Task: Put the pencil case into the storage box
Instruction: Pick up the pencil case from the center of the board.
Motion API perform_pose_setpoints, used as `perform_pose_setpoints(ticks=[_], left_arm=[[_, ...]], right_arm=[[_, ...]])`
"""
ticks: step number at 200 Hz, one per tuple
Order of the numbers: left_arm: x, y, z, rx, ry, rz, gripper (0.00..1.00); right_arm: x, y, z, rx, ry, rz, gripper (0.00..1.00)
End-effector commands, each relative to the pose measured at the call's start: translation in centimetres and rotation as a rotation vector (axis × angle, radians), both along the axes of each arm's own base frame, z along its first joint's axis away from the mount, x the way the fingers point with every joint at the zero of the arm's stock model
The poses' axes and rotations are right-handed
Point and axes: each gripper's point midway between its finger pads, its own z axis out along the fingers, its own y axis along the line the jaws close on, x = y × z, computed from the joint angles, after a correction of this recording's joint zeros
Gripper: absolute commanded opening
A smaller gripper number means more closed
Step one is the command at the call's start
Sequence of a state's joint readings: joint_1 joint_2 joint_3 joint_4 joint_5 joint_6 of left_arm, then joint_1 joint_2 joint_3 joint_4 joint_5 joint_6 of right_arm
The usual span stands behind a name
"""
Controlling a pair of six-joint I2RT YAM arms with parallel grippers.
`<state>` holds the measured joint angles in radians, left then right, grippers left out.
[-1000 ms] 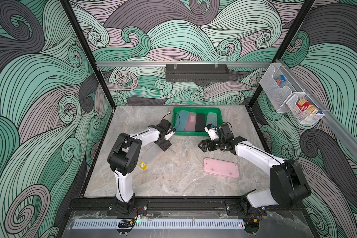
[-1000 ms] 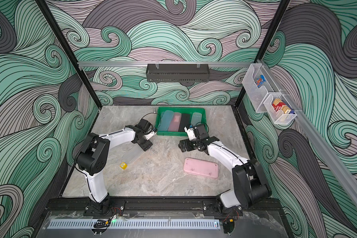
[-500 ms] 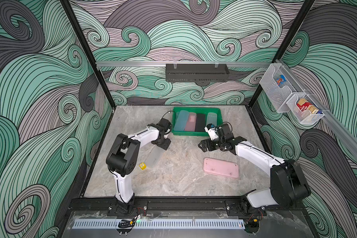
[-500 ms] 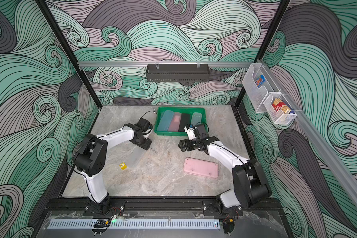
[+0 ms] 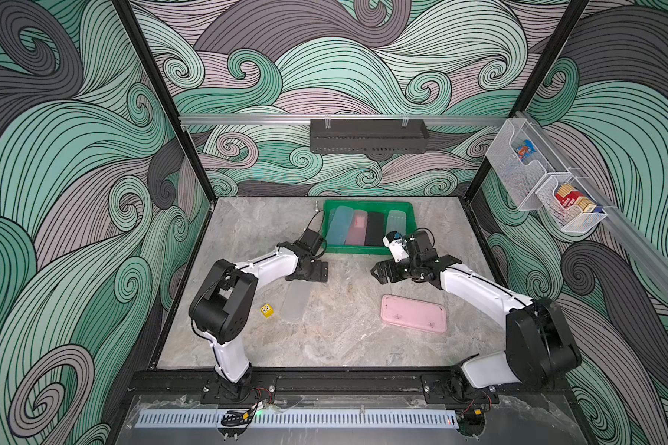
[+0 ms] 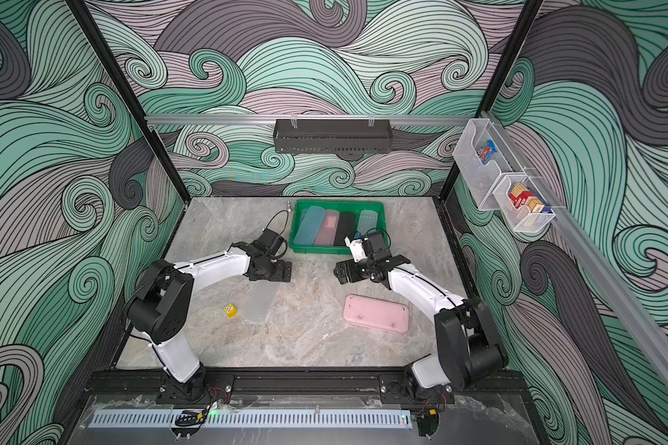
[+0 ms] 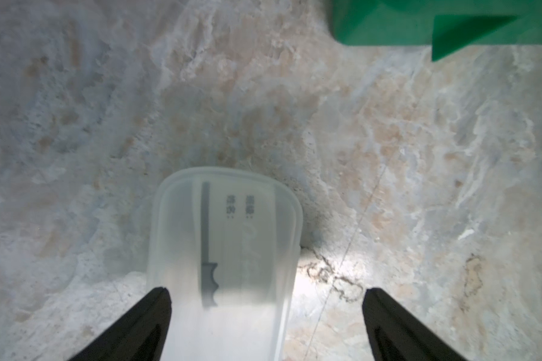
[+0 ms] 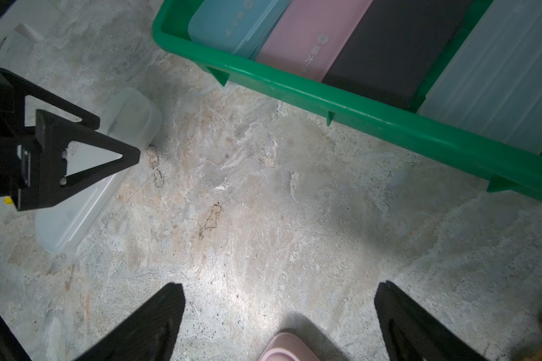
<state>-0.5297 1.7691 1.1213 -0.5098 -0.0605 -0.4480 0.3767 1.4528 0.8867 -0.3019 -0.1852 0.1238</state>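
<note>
Changed: since a second earlier, we saw the left gripper (image 7: pixel 267 290) spread its jaws wide; the right arm had not shifted.
Clear pencil case (image 5: pixel 296 300): it lay flat on the marble table (image 5: pixel 344 346), outside the storage box, with its far end under the left gripper.
Left gripper: jaws wide apart and gripping nothing. In the wrist view one finger (image 7: pixel 157 308) sat at the case's edge and the other stood well clear of it.
Storage box (image 5: pixel 357 252): we found it at the back of the table, near the case. It held a blue case (image 5: pixel 340 225), a pink one (image 5: pixel 357 227), a black one (image 5: pixel 375 229) and a clear one (image 5: pixel 396 221) abreast.
Right gripper (image 8: pixel 280 287): jaws apart and empty, above bare table in front of the box.
Pink pencil case (image 5: pixel 413 313): it lay flat on the table, nearer the front than the right gripper.
Yellow die (image 5: pixel 267 310): just beside the clear case's near end.
</note>
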Motion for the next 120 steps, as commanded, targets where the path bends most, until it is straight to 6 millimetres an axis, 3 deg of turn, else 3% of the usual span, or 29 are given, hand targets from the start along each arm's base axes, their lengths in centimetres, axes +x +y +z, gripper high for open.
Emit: perform_pose_setpoints(ticks=[1, 51, 120], left_arm=[[-3.2, 1.4, -0.3, 0.074, 0.088, 0.012, 0.99], [-4.4, 5.0, 2.5, 0.192, 0.016, -0.041, 0.99], [-4.2, 5.1, 0.8, 0.235, 0.043, -0.078, 0.99]], right_arm=[[-0.3, -0.1, 0.3, 0.01, -0.011, -0.004, 0.99], [-0.3, 0.0, 0.3, 0.008, -0.012, -0.003, 0.99], [-0.2, -0.2, 0.3, 0.003, -0.015, -0.008, 0.99]])
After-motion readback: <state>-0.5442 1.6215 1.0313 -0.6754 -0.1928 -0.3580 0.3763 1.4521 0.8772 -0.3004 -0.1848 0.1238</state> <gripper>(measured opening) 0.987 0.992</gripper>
